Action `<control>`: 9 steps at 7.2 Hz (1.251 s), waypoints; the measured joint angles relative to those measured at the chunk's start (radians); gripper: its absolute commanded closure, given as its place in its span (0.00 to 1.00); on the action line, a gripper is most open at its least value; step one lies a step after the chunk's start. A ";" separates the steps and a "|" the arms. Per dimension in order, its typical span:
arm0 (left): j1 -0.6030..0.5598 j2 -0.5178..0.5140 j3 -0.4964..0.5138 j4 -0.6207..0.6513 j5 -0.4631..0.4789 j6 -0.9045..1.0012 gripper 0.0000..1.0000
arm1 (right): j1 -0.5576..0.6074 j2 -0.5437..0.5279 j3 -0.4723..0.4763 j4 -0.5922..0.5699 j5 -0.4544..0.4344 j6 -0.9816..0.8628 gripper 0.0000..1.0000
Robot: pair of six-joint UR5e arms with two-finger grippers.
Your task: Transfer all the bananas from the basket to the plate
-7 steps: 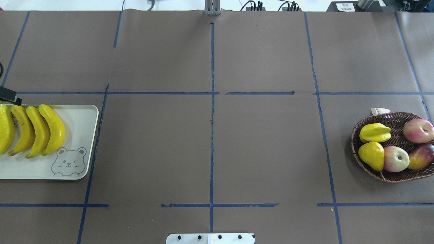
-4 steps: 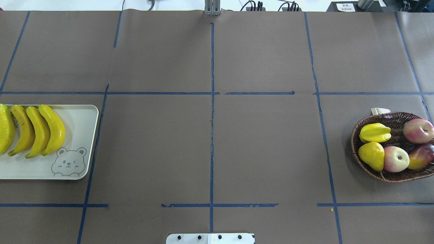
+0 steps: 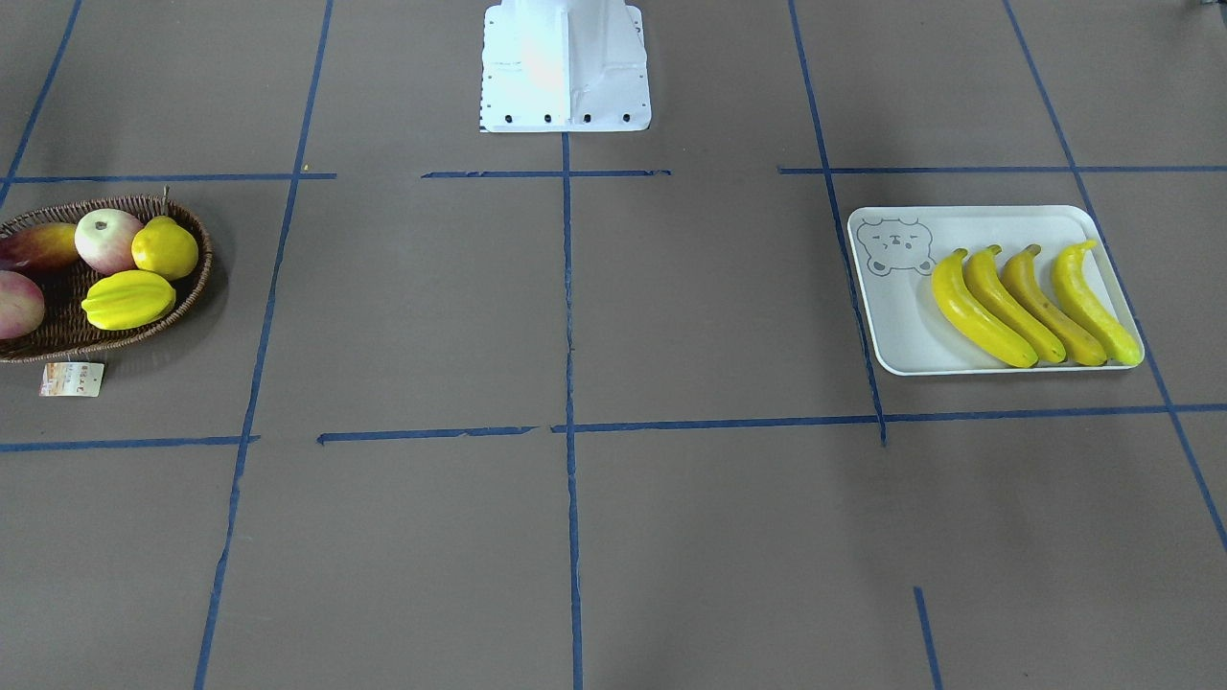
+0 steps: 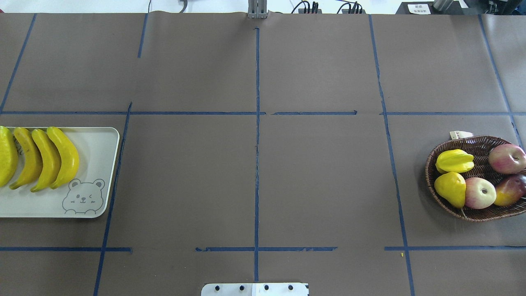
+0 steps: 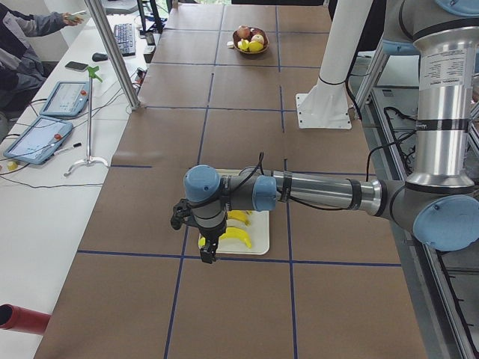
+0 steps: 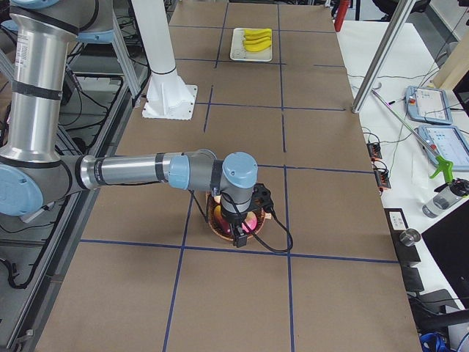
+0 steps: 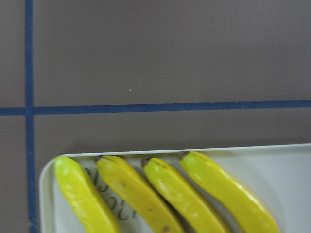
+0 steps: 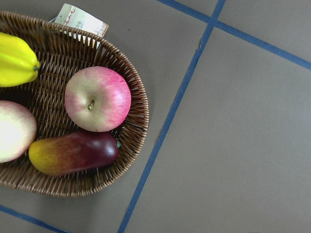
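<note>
Both left end effector (image 5: pixel 207 253) and right end effector (image 6: pixel 238 238) are wide open; four glossy bananas (image 3: pixel 1005 303) lie side by side on the plate (image 3: pixel 901 331).

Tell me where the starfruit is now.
In the overhead view the starfruit lies in the wicker basket at the view's right edge, beside the yellow pear-shaped fruit and near the paper tag.

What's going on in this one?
All four bananas lie side by side on the plate. The basket holds only other fruit, no bananas. The left arm hangs above the plate and the right arm above the basket, touching neither. The transfer looks finished.
</note>
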 measured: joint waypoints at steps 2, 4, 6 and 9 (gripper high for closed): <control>-0.008 0.003 0.012 -0.037 0.007 0.005 0.00 | 0.001 0.000 0.004 0.001 0.036 0.094 0.01; -0.009 0.012 -0.006 -0.083 0.013 0.007 0.00 | 0.001 0.001 0.008 0.002 0.042 0.110 0.01; -0.009 0.033 -0.015 -0.092 0.013 0.010 0.00 | 0.001 0.000 0.012 0.003 0.042 0.111 0.01; -0.009 0.048 -0.014 -0.092 0.011 0.011 0.00 | 0.001 -0.001 0.015 0.003 0.043 0.111 0.01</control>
